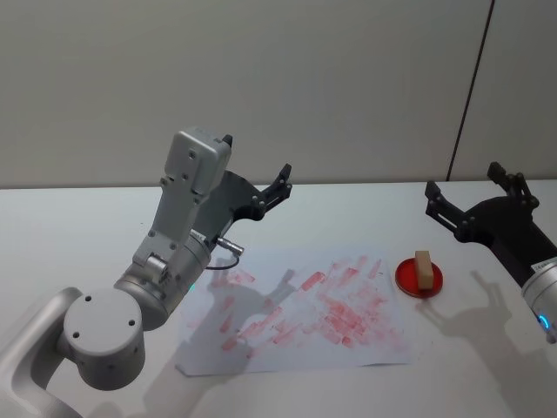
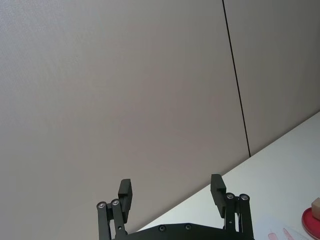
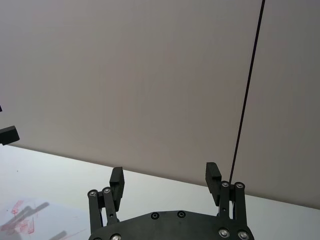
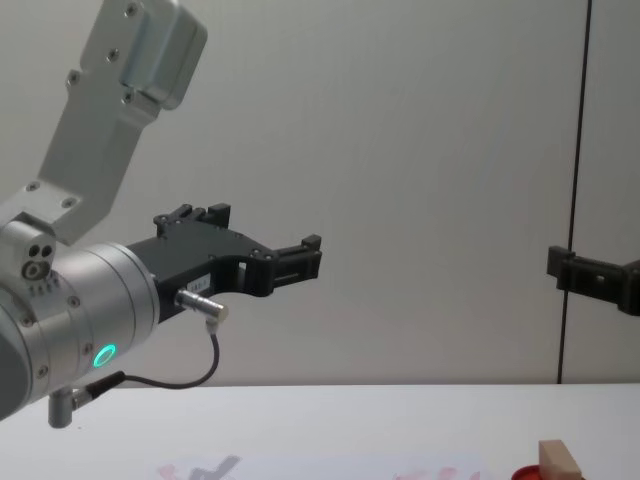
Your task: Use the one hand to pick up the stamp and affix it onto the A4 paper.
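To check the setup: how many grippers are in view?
2. The left gripper is raised on the paper's left side; the right gripper is raised on the right, past the stamp on the red pad. Both have open fingers.

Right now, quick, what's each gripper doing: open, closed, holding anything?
Left gripper: open, holding nothing.
Right gripper: open, holding nothing.

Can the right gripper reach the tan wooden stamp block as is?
Probably yes: the open black right gripper hangs raised near the tan wooden stamp block, standing exposed on the red round pad, nothing between them.
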You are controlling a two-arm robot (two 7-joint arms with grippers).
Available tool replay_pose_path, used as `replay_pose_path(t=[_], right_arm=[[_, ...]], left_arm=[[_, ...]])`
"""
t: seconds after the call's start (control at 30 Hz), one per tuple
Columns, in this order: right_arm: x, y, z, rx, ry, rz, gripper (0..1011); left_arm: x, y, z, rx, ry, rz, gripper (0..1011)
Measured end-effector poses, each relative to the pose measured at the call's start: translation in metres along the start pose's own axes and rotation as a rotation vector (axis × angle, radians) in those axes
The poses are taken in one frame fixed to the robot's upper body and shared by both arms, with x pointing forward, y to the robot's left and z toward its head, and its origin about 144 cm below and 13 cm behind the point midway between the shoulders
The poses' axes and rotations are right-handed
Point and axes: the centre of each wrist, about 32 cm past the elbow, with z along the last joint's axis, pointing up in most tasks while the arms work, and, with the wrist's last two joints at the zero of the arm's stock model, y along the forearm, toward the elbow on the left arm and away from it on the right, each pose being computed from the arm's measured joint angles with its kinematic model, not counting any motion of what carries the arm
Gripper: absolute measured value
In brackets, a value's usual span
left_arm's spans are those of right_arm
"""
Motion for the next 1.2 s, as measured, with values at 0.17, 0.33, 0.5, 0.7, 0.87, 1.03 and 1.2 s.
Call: replay_pose_path(t=[0.17, 0.33, 0.5, 0.7, 0.87, 1.03, 1.2], right_arm=[[0.000, 0.000, 0.000, 0.000, 0.000, 0.000, 1001], [0.000, 0.000, 0.000, 0.000, 0.000, 0.000, 1001], [0.000, 0.000, 0.000, -0.001, -0.001, 0.000, 1001], [0.002, -0.004, 0.000, -0.015, -0.012, 0.005, 1001], [0.006, -0.010, 0.000, -0.045, -0.028, 0.007, 1001], [0.009, -0.017, 0.000, -0.089, -0.039, 0.003, 1001], [0.009, -0.020, -0.002, -0.129, -0.042, -0.009, 1001]], left_arm=[[0.000, 0.000, 0.000, 0.000, 0.000, 0.000, 1002], [0.000, 0.000, 0.000, 0.000, 0.000, 0.000, 1001], [0.000, 0.000, 0.000, 0.000, 0.000, 0.000, 1001], [0.000, 0.000, 0.000, 0.000, 0.000, 0.000, 1001], [0.000, 0.000, 0.000, 0.000, 0.000, 0.000, 1001], [0.000, 0.000, 0.000, 0.000, 0.000, 0.000, 1002], [0.000, 0.000, 0.000, 0.000, 0.000, 0.000, 1001]])
